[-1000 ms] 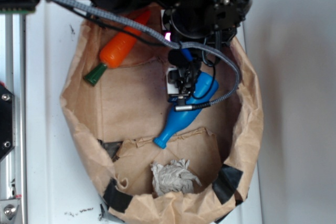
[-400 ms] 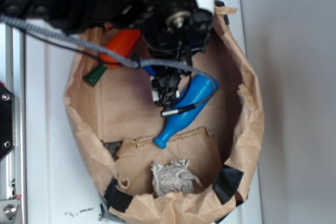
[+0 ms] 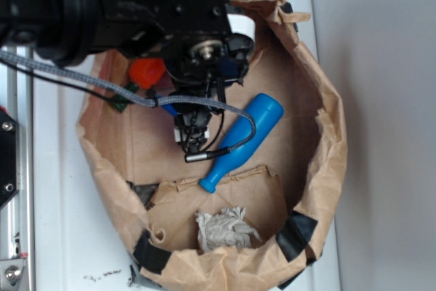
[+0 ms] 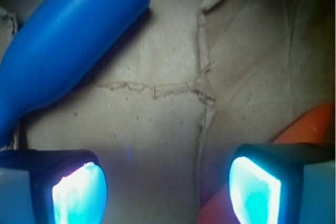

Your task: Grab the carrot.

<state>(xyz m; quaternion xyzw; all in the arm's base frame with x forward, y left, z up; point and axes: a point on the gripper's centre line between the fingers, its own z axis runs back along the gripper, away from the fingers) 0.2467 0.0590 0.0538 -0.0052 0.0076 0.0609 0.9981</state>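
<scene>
A rolled-down brown paper bag (image 3: pixel 327 168) sits on a white table (image 3: pixel 61 223), patched with black tape (image 3: pixel 294 234) along its near rim. On its floor lie a blue bottle-shaped pin (image 3: pixel 244 140), set on a slant with its narrow neck toward the near side, and a crumpled grey wad of paper (image 3: pixel 223 230) near the taped rim. The carrot (image 3: pixel 147 71) lies at the far left of the bag, mostly hidden under the arm in the exterior view, with only an orange patch and a bit of green stem showing. The end effector (image 4: pixel 167 184) hangs over the bag floor with its two pads spread wide apart and nothing between them. In the wrist view the carrot lies just beside the right-hand pad (image 4: pixel 255 191), and I cannot tell whether they touch. The pin lies off to the upper left. The black arm (image 3: pixel 109 5) reaches in from the upper left, pointing down into the bag, with a braided grey cable (image 3: pixel 82 78) trailing across it.
</scene>
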